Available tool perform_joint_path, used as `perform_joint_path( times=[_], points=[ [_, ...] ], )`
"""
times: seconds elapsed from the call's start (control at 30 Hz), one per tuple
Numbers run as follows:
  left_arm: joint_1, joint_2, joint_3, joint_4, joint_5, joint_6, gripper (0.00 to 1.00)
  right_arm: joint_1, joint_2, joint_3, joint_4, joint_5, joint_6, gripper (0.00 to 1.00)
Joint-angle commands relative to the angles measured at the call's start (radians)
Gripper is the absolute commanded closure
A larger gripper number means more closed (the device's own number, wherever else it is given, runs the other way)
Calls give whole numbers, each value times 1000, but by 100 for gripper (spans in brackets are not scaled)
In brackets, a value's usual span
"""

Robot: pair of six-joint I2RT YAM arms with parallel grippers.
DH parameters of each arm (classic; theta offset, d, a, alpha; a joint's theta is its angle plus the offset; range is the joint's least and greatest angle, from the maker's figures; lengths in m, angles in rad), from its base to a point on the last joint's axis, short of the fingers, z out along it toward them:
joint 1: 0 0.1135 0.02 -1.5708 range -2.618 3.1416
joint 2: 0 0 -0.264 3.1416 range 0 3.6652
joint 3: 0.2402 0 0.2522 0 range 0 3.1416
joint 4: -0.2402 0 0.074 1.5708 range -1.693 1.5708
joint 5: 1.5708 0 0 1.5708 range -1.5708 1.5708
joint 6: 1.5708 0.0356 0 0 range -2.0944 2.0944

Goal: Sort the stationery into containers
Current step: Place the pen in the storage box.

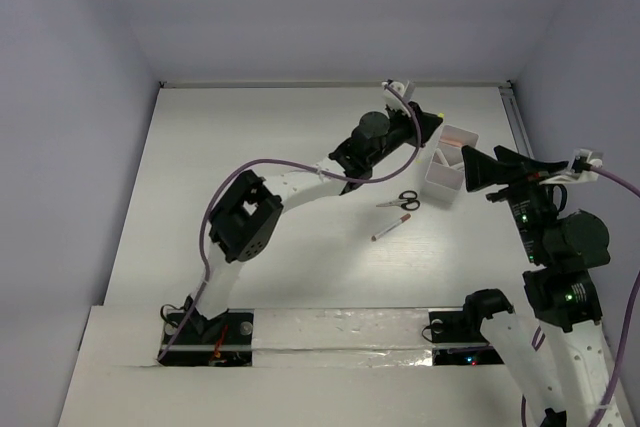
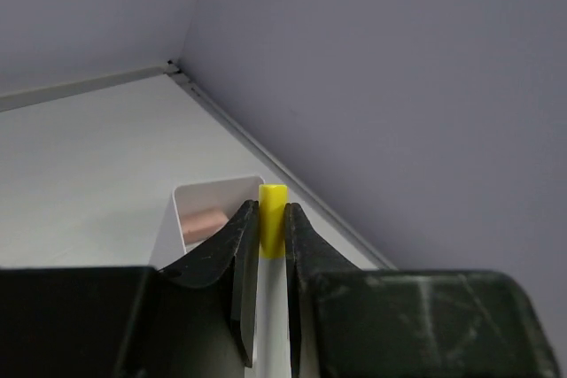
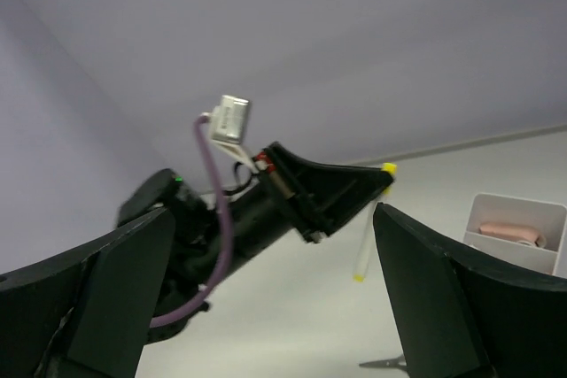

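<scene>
My left gripper [image 1: 432, 119] is raised just left of the white container [image 1: 450, 162] and is shut on a white pen with yellow ends [image 2: 273, 196]. In the right wrist view that pen [image 3: 365, 241] hangs down from the left gripper [image 3: 376, 185]. The container [image 2: 213, 205] shows a pinkish object [image 2: 205, 221] inside. Black-handled scissors [image 1: 400, 200] and a white pen with a red end [image 1: 393, 227] lie on the table in front of the container. My right gripper [image 1: 478, 169] stands open right of the container, nothing between its fingers [image 3: 124, 289].
The table's back edge meets the wall just behind the container, and the right wall [image 2: 399, 86] is close by. A purple cable [image 1: 270, 162] loops along the left arm. The scissors' tips [image 3: 385, 363] show at the bottom of the right wrist view.
</scene>
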Motion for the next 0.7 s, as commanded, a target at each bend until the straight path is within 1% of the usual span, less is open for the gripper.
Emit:
perform_joint_path(
  times=[0.0, 0.03, 0.07, 0.13, 0.17, 0.2, 0.3, 0.5, 0.67],
  points=[
    [-4, 98, 148, 130, 54, -70, 100, -7, 17, 28, 93, -42, 27, 0],
    [-4, 126, 185, 134, 54, -75, 100, -7, 20, 28, 100, -49, 30, 0],
    [-4, 181, 266, 138, 59, -79, 100, -7, 25, 28, 102, -63, 33, 0],
    [-4, 241, 352, 135, 66, -90, 100, -7, 34, 26, 107, -72, 33, 0],
    [-4, 299, 397, 135, 71, -95, 100, -7, 37, 26, 108, -74, 30, 0],
    [-4, 325, 475, 131, 77, -101, 100, -7, 37, 23, 107, -77, 29, 0],
    [-4, 426, 605, 121, 83, -118, 100, -7, 37, 17, 108, -77, 20, 0],
    [6, 574, 770, 163, 96, -147, 100, -7, 31, 14, 104, -80, -19, 0],
    [15, 657, 851, 198, 108, -147, 100, -7, 17, -11, 128, -82, -23, 0]
  ],
)
